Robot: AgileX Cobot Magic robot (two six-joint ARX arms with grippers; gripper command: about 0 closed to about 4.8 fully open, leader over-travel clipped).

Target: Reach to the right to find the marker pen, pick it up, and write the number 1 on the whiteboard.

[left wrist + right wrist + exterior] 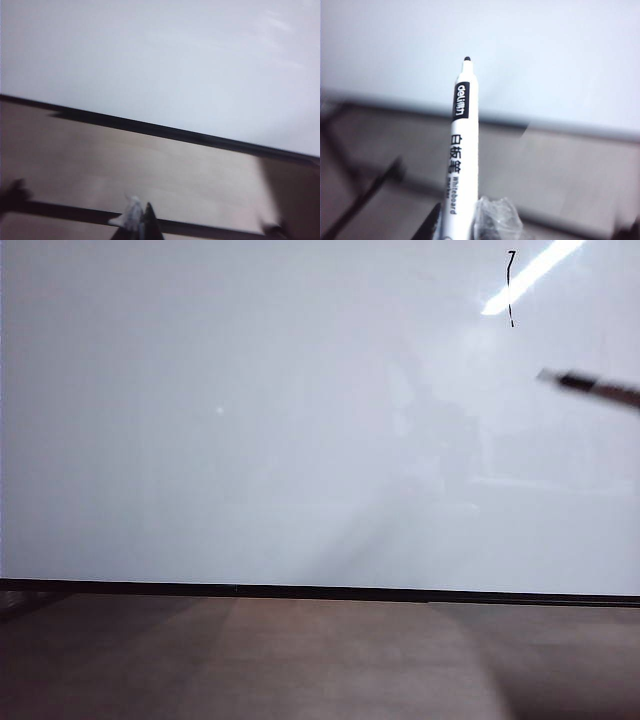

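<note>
Large glossy white whiteboard (250, 420), thin black lower edge, standing behind a brown wood-grain bench (300, 660).

Number 1 (511, 288): thin black vertical stroke with a small hook on top, high on the board's right part, beside a bright light streak (530, 275).

Marker pen (460, 150): slim white barrel, black label band, black tip. In the right wrist view it stands clamped in the jaws of the right gripper (462, 227), tip pointing toward the board and clear of it. In the exterior view only its blurred dark length (590, 387) enters from the right edge, below and right of the stroke; the arm itself is out of frame.

Left gripper (140, 225): only a dark tip shows low over the bench, blurred, with the board's black edge slanting beyond; its jaws are shut together, empty. Absent from the exterior view.
</note>
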